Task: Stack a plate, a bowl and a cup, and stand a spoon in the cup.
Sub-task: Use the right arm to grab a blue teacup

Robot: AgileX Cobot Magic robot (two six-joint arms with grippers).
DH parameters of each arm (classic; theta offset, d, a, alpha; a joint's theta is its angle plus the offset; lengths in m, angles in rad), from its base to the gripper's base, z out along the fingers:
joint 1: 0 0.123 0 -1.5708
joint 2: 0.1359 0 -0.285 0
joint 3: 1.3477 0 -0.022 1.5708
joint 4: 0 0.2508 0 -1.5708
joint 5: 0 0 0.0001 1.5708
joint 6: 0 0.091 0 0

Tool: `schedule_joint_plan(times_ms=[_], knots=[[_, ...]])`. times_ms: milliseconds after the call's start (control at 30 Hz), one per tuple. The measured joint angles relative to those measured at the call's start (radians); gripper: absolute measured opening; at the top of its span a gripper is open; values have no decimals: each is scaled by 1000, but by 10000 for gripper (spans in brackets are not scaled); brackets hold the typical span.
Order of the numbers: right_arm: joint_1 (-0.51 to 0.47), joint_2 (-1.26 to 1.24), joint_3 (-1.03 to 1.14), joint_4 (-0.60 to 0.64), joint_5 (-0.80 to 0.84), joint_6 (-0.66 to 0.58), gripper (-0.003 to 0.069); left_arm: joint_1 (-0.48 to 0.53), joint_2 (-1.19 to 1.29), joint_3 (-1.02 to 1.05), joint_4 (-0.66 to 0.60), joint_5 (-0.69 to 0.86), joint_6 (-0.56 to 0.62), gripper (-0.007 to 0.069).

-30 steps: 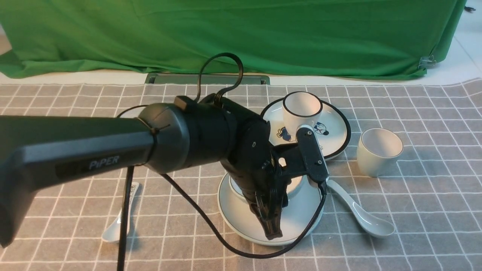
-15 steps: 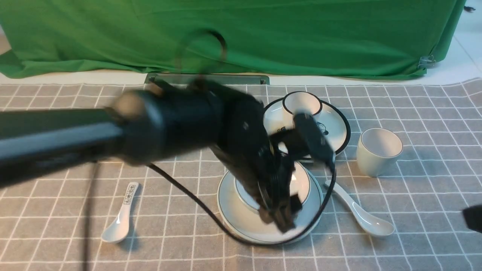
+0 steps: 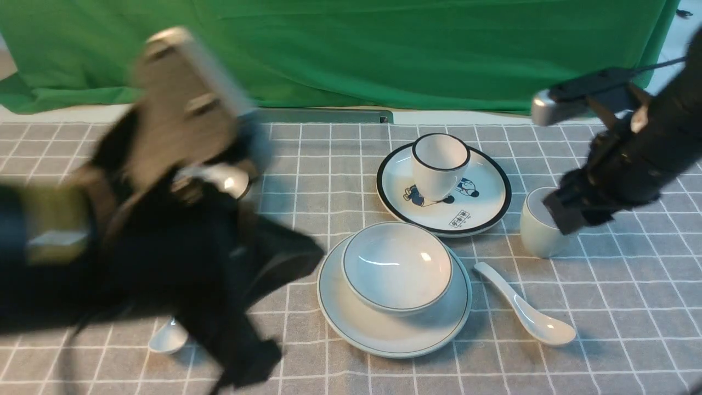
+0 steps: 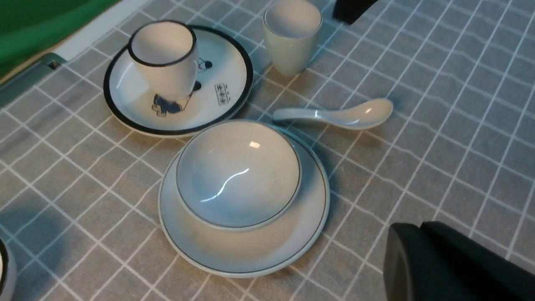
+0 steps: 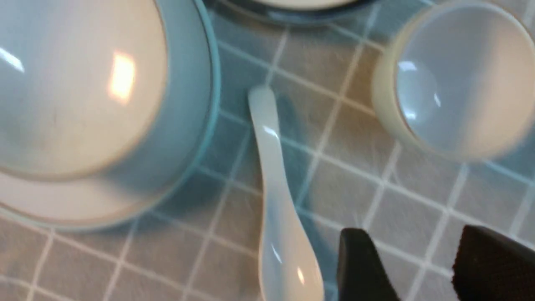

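The pale bowl (image 3: 397, 266) sits in the plain plate (image 3: 384, 334) at the table's middle. The handleless cup (image 3: 537, 238) stands upright to their right, with the plain white spoon (image 3: 526, 315) lying on the cloth in front of it. My right gripper (image 3: 570, 211) hangs open and empty just above the cup's near right rim. In the right wrist view the cup (image 5: 451, 79) and spoon (image 5: 276, 188) lie ahead of the open fingers (image 5: 359, 267). My left gripper (image 3: 252, 365) is blurred, shut and empty, left of the plate. The left wrist view shows the bowl (image 4: 238, 175), plate (image 4: 250, 259), cup (image 4: 292, 37) and spoon (image 4: 338, 117).
A black-rimmed plate with cartoon figures (image 3: 471, 211) holds a black-rimmed cup (image 3: 439, 164) behind the stack. A spoon with printed characters (image 3: 167, 337) lies at the front left, mostly hidden by my left arm. A green cloth (image 3: 351, 49) hangs along the back edge.
My left arm has pulled away to the left, leaving the bowl on the plate. My right arm has come in from the right to above the cup.
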Motion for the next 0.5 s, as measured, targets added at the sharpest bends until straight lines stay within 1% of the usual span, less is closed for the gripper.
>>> schedule_joint_plan(times_ms=[100, 167, 267, 367, 433, 467, 500], knots=[[-8, 88, -58, 25, 3, -22, 370, 0, -107, 110, -34, -100, -3, 2], [-19, 183, -128, 32, 2, -40, 378, 0, -213, 206, -55, -210, -3, 2], [-29, 266, -186, 33, 1, -44, 378, 0, -279, 255, -64, -243, -3, 2], [-38, 347, -237, 30, 1, -53, 377, 0, -306, 267, -67, -244, -4, 4], [-42, 375, -250, 26, 1, -63, 358, 0, -309, 268, -68, -244, -4, 7], [-42, 385, -253, 24, 1, -66, 336, 0, -309, 268, -68, -244, -4, 8], [-43, 393, -255, 21, 6, -71, 293, 0, -309, 269, -68, -244, -7, 8]])
